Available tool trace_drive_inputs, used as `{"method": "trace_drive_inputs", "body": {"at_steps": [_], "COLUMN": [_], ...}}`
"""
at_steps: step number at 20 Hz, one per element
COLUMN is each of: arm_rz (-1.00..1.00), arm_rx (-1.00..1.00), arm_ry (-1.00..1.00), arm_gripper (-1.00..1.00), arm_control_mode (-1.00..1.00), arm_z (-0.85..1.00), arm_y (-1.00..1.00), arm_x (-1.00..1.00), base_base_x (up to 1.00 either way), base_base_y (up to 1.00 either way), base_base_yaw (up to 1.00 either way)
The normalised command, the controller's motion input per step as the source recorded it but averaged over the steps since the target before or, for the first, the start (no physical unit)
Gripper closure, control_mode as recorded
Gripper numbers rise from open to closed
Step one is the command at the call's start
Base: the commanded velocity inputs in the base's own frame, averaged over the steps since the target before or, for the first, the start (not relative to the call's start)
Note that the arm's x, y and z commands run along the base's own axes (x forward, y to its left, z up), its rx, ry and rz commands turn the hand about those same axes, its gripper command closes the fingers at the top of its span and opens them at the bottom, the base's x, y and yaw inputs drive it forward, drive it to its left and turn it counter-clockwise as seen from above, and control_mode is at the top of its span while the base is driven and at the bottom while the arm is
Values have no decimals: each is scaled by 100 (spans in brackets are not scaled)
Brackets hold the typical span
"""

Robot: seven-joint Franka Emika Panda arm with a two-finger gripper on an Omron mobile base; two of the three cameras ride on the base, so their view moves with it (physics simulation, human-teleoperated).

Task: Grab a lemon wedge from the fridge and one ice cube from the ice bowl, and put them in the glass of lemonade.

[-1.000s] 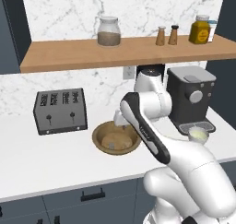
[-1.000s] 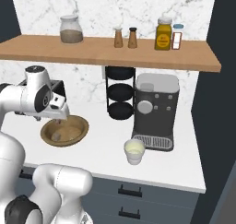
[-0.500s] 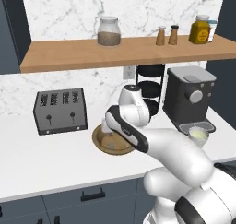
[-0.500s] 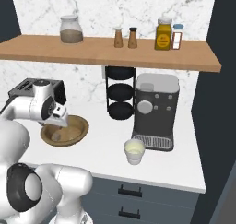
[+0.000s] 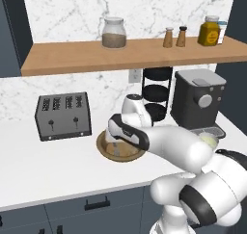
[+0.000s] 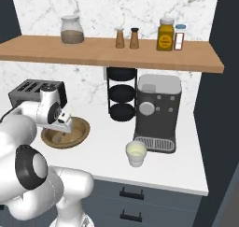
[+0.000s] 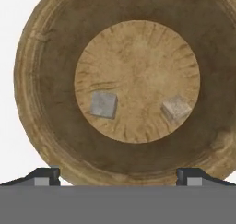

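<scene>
The ice bowl (image 7: 41, 126), brown wood with a pale tan floor, lies directly under my hand. Two pale grey ice cubes rest on its floor, one at the left (image 7: 103, 104) and one at the right (image 7: 176, 109). My gripper (image 7: 119, 174) hangs open just above the bowl with nothing between its fingertips. From the base, the gripper (image 5: 115, 142) points down into the ice bowl (image 5: 129, 156) on the counter. The glass of lemonade (image 6: 136, 152) stands in front of the coffee machine, apart from the bowl (image 6: 78, 128). The fridge and the lemon wedge are out of view.
A grey toaster (image 5: 63, 115) sits left of the bowl. A black tiered rack (image 6: 122, 93) and a dark coffee machine (image 6: 158, 111) stand to its right. A wooden shelf (image 5: 67, 59) with jars and shakers runs overhead.
The arm has folded forward and brought the hand down over the ice bowl. The jaws have stayed open. Bowl and glass have not moved.
</scene>
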Motion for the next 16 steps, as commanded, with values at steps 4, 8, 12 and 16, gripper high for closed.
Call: {"method": "trace_drive_inputs", "body": {"at_steps": [4,8,12,16], "arm_rz": [-3,-2,-2,0], "arm_rx": [0,0,0,0], "arm_ry": [5,0,0,0], "arm_gripper": [-100,-100,-100,-100], "arm_control_mode": [-100,-100,-100,-100], "arm_z": [-38,-28,-24,-56], "arm_y": [3,26,8,0], "arm_x": [10,2,9,3], "base_base_x": [0,0,0,0], "base_base_y": [0,0,0,0], "base_base_yaw": [0,0,0,0]}}
